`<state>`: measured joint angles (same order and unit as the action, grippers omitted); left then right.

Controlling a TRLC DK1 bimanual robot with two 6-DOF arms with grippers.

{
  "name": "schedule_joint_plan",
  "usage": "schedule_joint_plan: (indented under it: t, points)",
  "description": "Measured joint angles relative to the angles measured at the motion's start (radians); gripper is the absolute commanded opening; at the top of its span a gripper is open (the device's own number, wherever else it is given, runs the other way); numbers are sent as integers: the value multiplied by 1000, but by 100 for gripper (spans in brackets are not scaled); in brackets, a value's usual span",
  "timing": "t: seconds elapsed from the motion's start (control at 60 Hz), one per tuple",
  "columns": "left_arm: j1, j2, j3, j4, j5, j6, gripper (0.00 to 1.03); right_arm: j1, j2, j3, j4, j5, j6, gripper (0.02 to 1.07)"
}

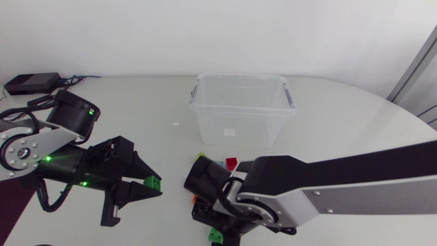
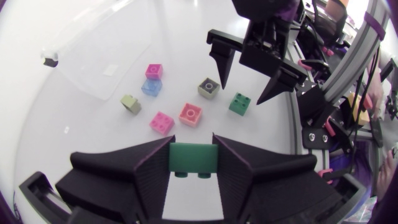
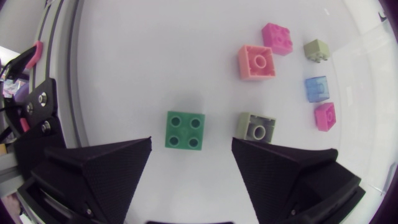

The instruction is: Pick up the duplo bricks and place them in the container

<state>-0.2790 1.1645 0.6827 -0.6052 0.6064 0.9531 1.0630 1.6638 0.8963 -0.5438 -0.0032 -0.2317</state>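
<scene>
L claw (image 2: 193, 142) clamped on green brick (image 2: 194, 158), nr desk (image 1: 341, 116) front-left. R claw (image 3: 191, 140) wide open, holding nothing, over 2nd green brick (image 3: 185, 130) & grey brick (image 3: 256, 126), front-centre. Salmon brick (image 3: 256, 62) & blue brick (image 3: 316, 88) just beyond. Bin (image 1: 239, 102) by far edge, mid.

White table (image 1: 355, 130) with the clear container (image 1: 240, 109) on it. Loose in front of the container: magenta brick (image 2: 154, 70), blue brick (image 2: 152, 86) and olive brick (image 2: 130, 103) closest, then pink brick (image 2: 161, 122), salmon brick (image 2: 190, 114), grey brick (image 2: 209, 87), green brick (image 2: 239, 102) farthest out.
</scene>
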Motion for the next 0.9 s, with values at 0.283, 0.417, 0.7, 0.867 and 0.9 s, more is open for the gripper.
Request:
schedule_joint_plan:
  t: [0.283,0.417,0.7,0.867,0.9]
  points:
    - [51,-1,46,-51,32,43,29,10,45,51,-49,0,0,86]
    - [69,-1,56,-63,42,59,29,16,78,92,-80,0,0,78]
    - [98,-1,68,-74,52,73,29,23,147,130,-108,0,1,45]
    - [116,2,103,-75,69,73,30,22,163,130,-105,-31,4,34]
    - [119,4,114,-75,71,73,30,19,161,128,-102,-33,8,33]
